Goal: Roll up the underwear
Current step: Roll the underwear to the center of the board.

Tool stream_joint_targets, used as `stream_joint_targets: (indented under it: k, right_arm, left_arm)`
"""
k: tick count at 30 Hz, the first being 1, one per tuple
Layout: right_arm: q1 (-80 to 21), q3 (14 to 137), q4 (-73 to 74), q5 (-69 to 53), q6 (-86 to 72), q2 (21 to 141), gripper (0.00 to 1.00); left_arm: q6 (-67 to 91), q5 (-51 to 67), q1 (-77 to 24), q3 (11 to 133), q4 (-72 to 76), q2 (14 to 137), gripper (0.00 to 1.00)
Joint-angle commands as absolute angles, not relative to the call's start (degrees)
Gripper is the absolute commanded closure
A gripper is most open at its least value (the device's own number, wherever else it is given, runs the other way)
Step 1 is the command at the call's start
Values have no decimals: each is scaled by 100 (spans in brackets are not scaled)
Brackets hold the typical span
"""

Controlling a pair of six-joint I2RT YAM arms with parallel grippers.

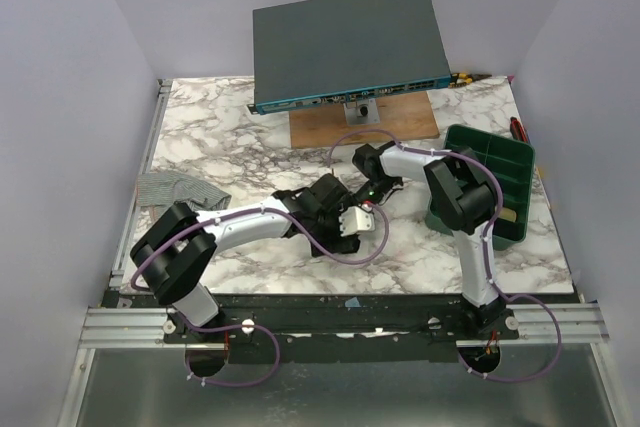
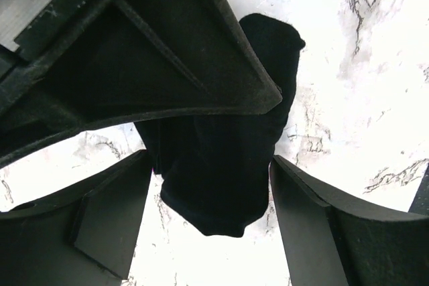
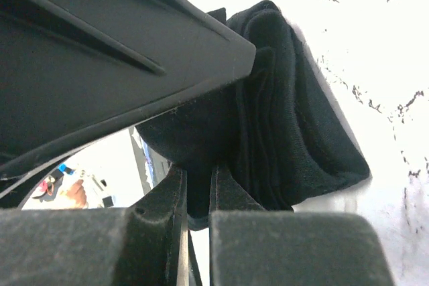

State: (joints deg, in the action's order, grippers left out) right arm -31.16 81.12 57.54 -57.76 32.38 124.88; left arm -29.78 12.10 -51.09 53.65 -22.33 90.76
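While right tool [image 3: 198,189] pinches the underwear [image 3: 295,132], left tool [image 2: 211,222] straddles it.

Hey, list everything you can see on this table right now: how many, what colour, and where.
underwear: one, black, bundled in layers, table centre
garment: one, grey striped, crumpled near the left edge
flat box: one, dark grey, far side, propped at a tilt
wooden board: one, brown, beneath the flat box
bin: one, green, compartmented, right side
red object: one, behind the bin; too small to identify
table: one, white marble pattern
left end effector: one, black, open, fingers either side of the underwear
right end effector: one, black, shut on the underwear
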Motion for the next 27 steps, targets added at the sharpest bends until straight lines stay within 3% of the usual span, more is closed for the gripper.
stream_joint_targets:
  k: [1, 17, 27]
  right_arm:
    - [-2989, 7862, 5308, -3645, 3552, 12797, 100]
    - [-2953, 7945, 5315, -3765, 3514, 12792, 99]
    - [-2953, 8077, 5180, -3955, 3358, 12867, 99]
  left_arm:
    - [-2650, 1230, -5168, 5656, -2503, 9193, 24]
    - [-2515, 1132, -5200, 5830, -2891, 9612, 30]
    - [-2483, 1147, -5203, 6208, -3185, 10045, 49]
